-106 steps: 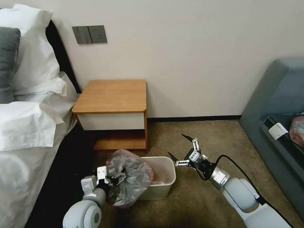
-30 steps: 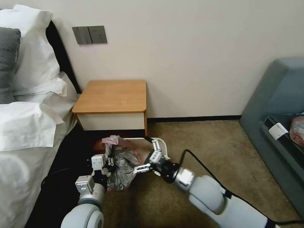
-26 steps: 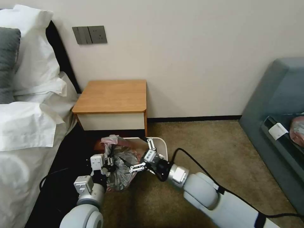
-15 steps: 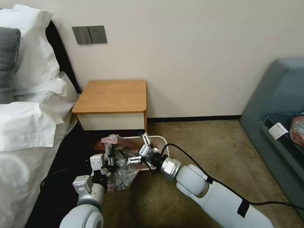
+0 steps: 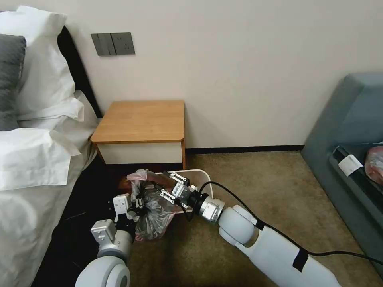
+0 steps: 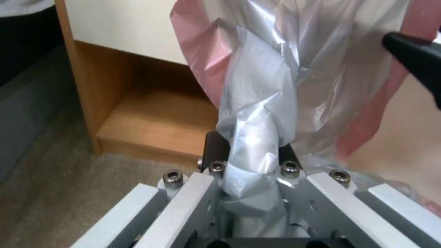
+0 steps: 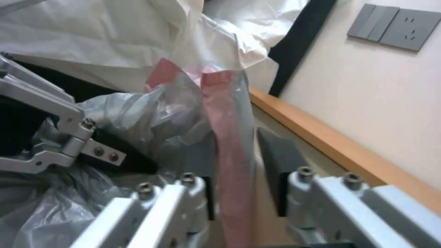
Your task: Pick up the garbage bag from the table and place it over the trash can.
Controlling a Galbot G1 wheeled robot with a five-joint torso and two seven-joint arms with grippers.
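The bed (image 5: 28, 167) fills the left of the head view and the grey sofa (image 5: 351, 131) the right edge, with open carpet (image 5: 255, 175) between them for the arms. The desk (image 5: 141, 121) stands at centre against the wall, its top bare, so the pickup looks done. In front of it, at lower centre, the trash can (image 5: 201, 175) sits close under the desk's front edge, leaving little room behind it. The garbage bag (image 5: 153, 209) hangs over the can's left end, bunched and not yet spread over the rim; that is what remains. The left tool (image 6: 250, 162) is clamped on a twisted fold of the bag. The right tool (image 7: 236, 179) has its fingers apart, straddling the bag's pink edge without pinching it.
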